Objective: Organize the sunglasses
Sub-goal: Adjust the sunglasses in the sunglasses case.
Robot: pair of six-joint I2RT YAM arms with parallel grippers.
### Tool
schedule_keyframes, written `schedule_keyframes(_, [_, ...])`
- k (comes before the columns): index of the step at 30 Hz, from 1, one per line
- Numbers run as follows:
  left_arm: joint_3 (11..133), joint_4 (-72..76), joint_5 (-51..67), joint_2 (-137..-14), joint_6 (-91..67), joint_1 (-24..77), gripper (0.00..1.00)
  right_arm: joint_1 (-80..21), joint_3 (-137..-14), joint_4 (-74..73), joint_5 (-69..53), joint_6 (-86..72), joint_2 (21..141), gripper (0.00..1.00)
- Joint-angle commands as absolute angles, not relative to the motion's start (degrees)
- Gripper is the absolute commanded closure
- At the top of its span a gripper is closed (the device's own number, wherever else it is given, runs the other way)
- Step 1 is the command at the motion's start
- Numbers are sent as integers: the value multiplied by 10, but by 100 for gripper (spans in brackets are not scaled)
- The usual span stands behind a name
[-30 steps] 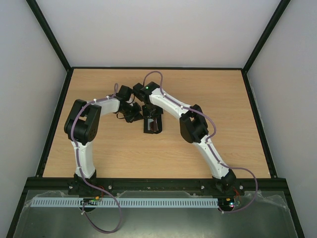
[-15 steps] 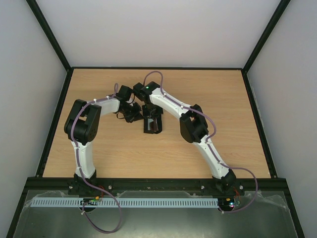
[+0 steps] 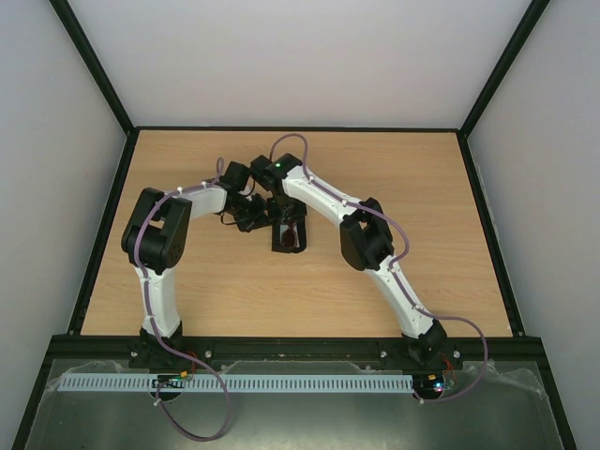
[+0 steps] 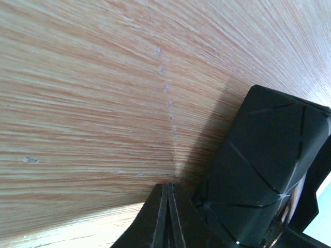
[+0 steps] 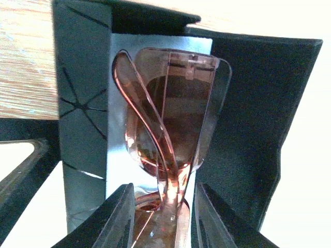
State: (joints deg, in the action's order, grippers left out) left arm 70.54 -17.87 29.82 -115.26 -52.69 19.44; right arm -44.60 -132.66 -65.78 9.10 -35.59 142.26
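Note:
The sunglasses [image 5: 170, 113], folded, thin and amber-brown, lie inside the open black case [image 5: 77, 103] on its pale lining. In the top view they show as a brown spot [image 3: 292, 239] in the case [image 3: 279, 246] at the table's middle. My right gripper [image 5: 163, 217] is open just above the case's far end, and the far end of the sunglasses sits between its fingers [image 5: 121, 217]. My left gripper [image 4: 168, 187] is shut with nothing visible between its pads. It sits low over the table, right beside the case's outer wall [image 4: 264, 155], left of it in the top view [image 3: 255, 217].
The wooden table [image 3: 422, 187] has black rails along its sides and white walls around it. Both arms meet over the middle, and the right arm's forearm [image 3: 323, 195] crosses just behind the case.
My right gripper has drawn back a little toward the far side, and the brown sunglasses now show in the case. The left arm has barely moved.

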Motion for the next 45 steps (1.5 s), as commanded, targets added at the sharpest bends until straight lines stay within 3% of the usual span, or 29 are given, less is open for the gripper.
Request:
schedule_keyframes(1, [693, -202, 295, -1159, -522, 201, 98, -447, -1350, -672, 95, -360, 1394, 65])
schedule_keyframes(8, [677, -203, 290, -1148, -519, 192, 96, -432, -1341, -664, 96, -361, 1363, 63])
schedule_keyframes(10, [673, -204, 291, -1140, -520, 188, 88, -425, -1340, -668, 98, -362, 1367, 64])
schedule_keyframes(15, [666, -220, 286, -1117, -511, 174, 58, -416, -1337, -679, 108, -361, 1373, 81])
schedule_keyframes(18, [650, -225, 283, -1099, -508, 163, 53, -411, -1330, -673, 108, -359, 1365, 84])
schedule_keyframes(21, [635, -223, 283, -1086, -505, 154, 56, -408, -1326, -657, 81, -358, 1362, 83])
schedule_keyframes(26, [621, -211, 292, -1082, -509, 156, 83, -408, -1328, -655, 53, -361, 1370, 92])
schedule_keyframes(29, [624, -207, 298, -1089, -511, 163, 91, -412, -1327, -662, 51, -362, 1377, 95])
schedule_keyframes(45, [656, -194, 304, -1133, -523, 200, 93, -435, -1291, -699, 92, -378, 1394, 99])
